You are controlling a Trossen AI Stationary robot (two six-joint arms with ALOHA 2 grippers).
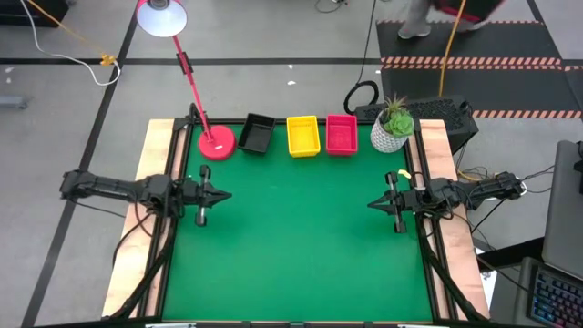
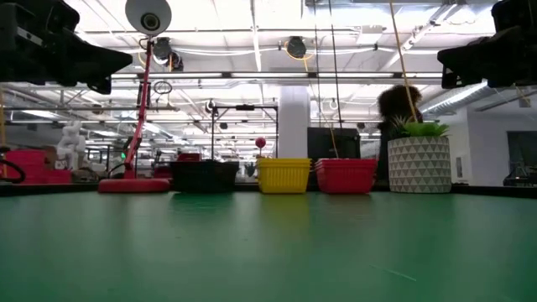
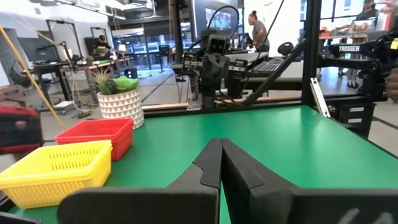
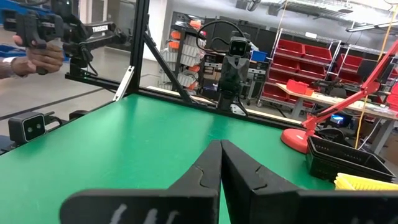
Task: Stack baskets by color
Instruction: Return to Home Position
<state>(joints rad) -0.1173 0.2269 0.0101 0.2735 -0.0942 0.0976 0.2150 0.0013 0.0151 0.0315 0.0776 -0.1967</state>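
Along the table's far edge, the baskets stand in a row on their bases: a black one [image 1: 257, 133], a yellow one [image 1: 302, 135] and a red-pink one [image 1: 341, 134]. How many are nested in each, I cannot tell. My left gripper [image 1: 228, 194] is shut with nothing in it at the table's left edge, pointing level toward the right. My right gripper [image 1: 370, 204] is shut with nothing in it at the right edge, pointing level toward the left. In the left wrist view the yellow basket [image 3: 56, 169] and the red one [image 3: 99, 134] show past the shut fingers [image 3: 219, 149].
A round red lamp base [image 1: 216, 142] stands left of the black basket, its arm rising to a white shade [image 1: 162, 18]. A white pot with a green plant [image 1: 392, 128] stands right of the red-pink basket. The green mat [image 1: 301, 246] lies between the arms.
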